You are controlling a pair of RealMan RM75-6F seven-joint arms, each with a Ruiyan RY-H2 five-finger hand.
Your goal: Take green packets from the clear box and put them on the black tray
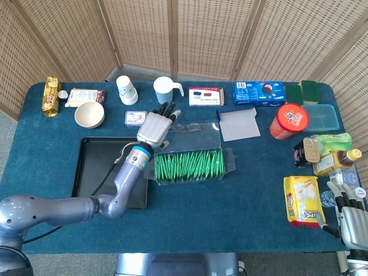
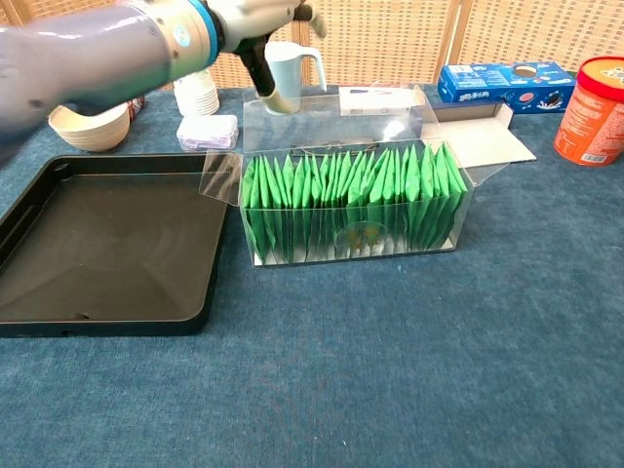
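The clear box (image 1: 227, 161) stands mid-table, packed with a row of upright green packets (image 1: 188, 165); in the chest view the green packets (image 2: 351, 195) fill it end to end. Its lid (image 2: 331, 115) is tipped back and open. The black tray (image 1: 95, 167) lies just left of the box, and the chest view shows nothing on the tray (image 2: 107, 244). My left hand (image 1: 154, 125) hovers above the box's back-left corner with fingers spread, holding nothing; the chest view shows the left hand (image 2: 255, 29) at the top edge. My right hand (image 1: 349, 221) rests open at the near right corner.
Behind the box stand a blue mug (image 1: 164, 90), paper cups (image 1: 126, 89), a small tin (image 1: 135, 117) and a bowl (image 1: 89, 114). A red canister (image 1: 288, 121), a blue cookie box (image 1: 259, 93), bottles (image 1: 330, 152) and a yellow packet (image 1: 303, 200) crowd the right side.
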